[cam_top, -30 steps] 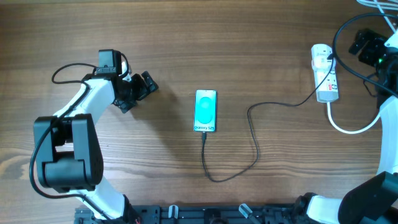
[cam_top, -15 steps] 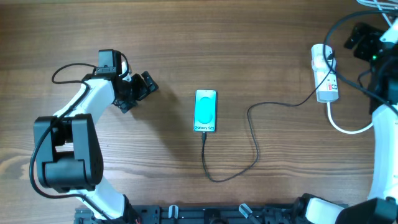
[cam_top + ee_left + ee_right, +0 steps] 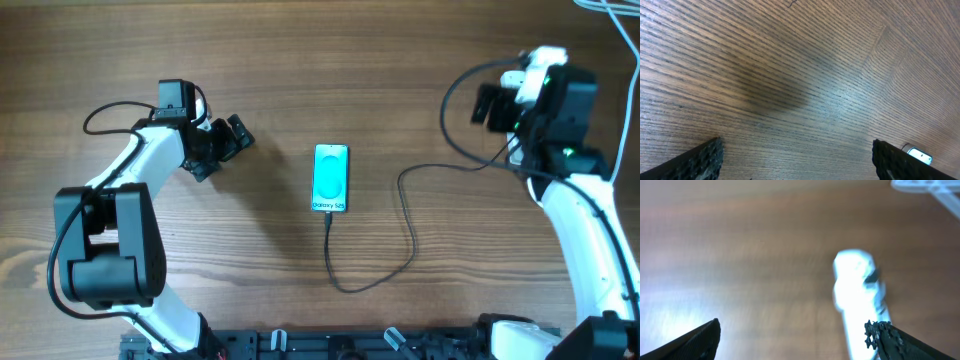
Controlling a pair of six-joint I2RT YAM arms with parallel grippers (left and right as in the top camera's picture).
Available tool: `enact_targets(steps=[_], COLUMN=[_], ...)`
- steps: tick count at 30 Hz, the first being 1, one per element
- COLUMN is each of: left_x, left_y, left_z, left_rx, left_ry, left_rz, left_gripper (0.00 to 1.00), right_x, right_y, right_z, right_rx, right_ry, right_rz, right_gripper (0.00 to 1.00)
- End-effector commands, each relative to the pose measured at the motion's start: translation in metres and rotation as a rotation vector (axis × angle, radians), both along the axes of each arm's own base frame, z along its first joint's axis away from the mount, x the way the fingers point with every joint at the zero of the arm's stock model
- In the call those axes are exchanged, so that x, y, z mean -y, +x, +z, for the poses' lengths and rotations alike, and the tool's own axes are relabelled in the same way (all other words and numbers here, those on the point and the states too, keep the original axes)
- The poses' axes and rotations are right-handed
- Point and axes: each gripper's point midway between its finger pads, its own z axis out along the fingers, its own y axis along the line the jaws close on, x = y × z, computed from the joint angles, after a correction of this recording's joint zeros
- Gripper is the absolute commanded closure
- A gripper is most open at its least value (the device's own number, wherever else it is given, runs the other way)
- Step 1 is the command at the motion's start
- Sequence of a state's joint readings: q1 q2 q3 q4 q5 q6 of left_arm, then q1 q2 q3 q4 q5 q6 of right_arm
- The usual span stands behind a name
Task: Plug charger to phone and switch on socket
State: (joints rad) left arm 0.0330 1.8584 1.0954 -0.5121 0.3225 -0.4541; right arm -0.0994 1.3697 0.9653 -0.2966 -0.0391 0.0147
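Left gripper and right gripper jaws spread wide, both gripping nothing.

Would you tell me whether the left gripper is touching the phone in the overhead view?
No, the left gripper rests well to the left of the phone, with bare table between them.

Right wrist view: blurred throughout. The socket has unreadable markings, and one end is cut off by the lower edge. Overhead: the right arm covers most of the socket. Left wrist view: only one corner of the phone shows, low on the right.
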Motion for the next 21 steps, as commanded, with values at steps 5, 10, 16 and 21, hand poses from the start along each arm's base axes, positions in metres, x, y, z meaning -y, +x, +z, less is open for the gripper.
enact_targets(steps=[5, 10, 16, 21], left_x=[-0.013, -0.013, -0.013, -0.013], left_y=[-0.019, -0.019, -0.019, -0.019], left_z=[-0.026, -0.026, -0.026, -0.026], left_rx=[-0.087, -0.087, -0.087, -0.087], left_ry=[0.050, 0.050, 0.050, 0.050], left_rz=[0.025, 0.025, 0.025, 0.025], left_gripper=[0.00, 0.00, 0.00, 0.00], right_x=[-0.017, -0.023, -0.019, -0.024], right_y=[-0.065, -0.109, -0.136, -0.120], right_z=[-0.060, -0.102, -0.120, -0.115], right_rx=[-0.141, -0.224, -0.232, -0.055], right_ry=[0.049, 0.103, 0.072, 0.082], right_rz=[0.053, 0.012, -0.007, 0.026], right_gripper=[0.00, 0.00, 0.00, 0.00])
